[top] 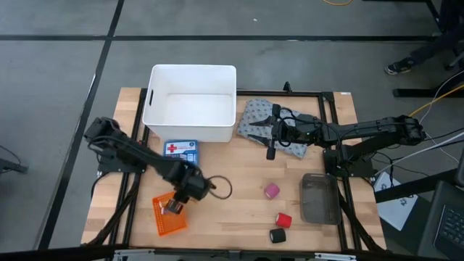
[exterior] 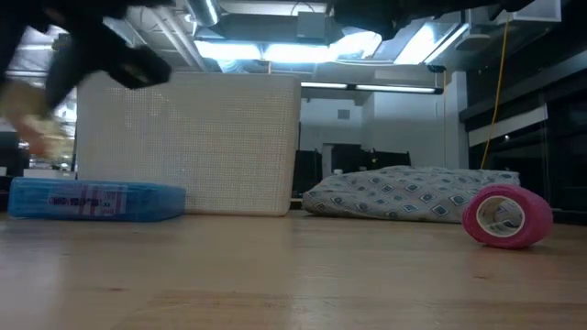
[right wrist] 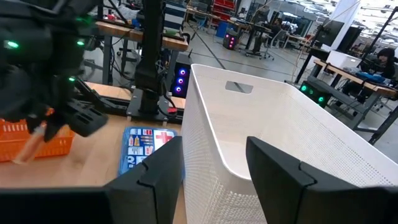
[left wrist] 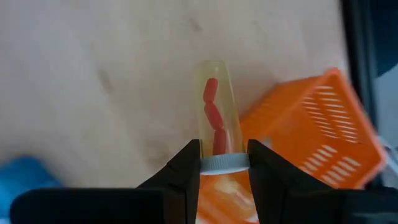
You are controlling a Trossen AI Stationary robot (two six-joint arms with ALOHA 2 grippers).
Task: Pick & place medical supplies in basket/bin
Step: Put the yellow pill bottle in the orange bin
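Left gripper (left wrist: 221,163) pinches a clear capped vial of orange-red capsules (left wrist: 216,124) over the small orange perforated basket (top: 168,216). Right gripper (right wrist: 214,165), fingers spread, hovers above the grey dotted soft pack (top: 254,116) beside the large white rectangular tub (top: 191,103).

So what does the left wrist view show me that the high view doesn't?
Only the left wrist view: the left claw is shut on a clear vial at its white cap, with orange-red capsules inside.

Only the high view: the white tub, the grey dotted pack under the right claw, the dark tray, and the pink roll, red roll and black roll.

Both: the orange basket and the blue box.
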